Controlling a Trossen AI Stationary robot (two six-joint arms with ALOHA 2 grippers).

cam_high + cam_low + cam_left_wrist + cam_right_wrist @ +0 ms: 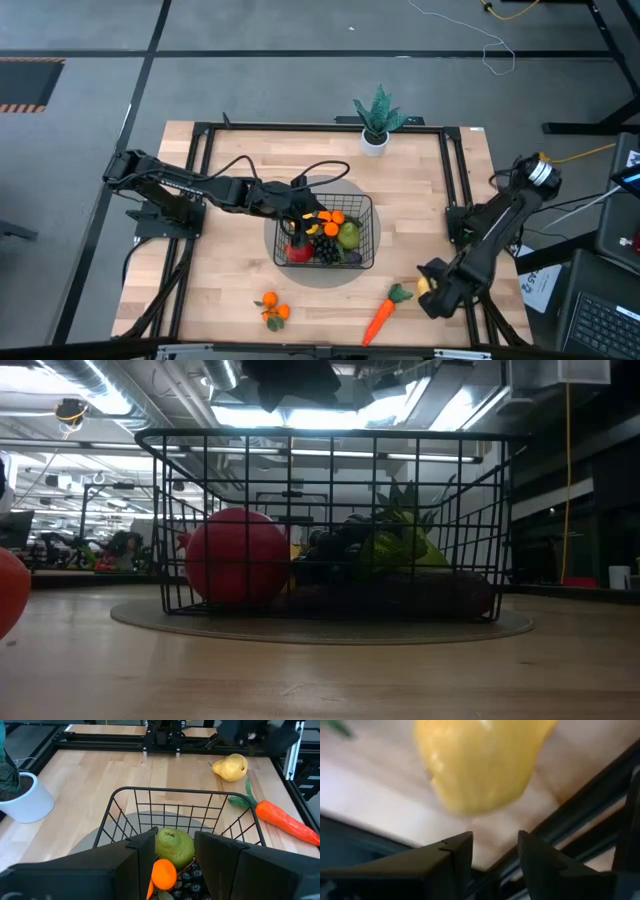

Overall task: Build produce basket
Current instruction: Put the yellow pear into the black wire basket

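Note:
The black wire basket (326, 236) stands on a grey round mat at the table's middle. It holds a red apple (236, 556), black grapes (335, 545), a green pear (174, 847) and oranges (164, 874). My left gripper (174, 855) is open just above the basket's left part, over the fruit, and it also shows in the high view (300, 222). My right gripper (495, 851) is open near the table's near right corner. The yellow pear (480, 765) lies on the table just beyond its fingertips. A carrot (381, 317) and three oranges (272, 310) lie near the table's near edge.
A small potted plant in a white pot (376, 122) stands at the table's far edge. A black frame rail (455, 190) runs around the table, close to the right arm. Bare wood lies to the left and right of the basket.

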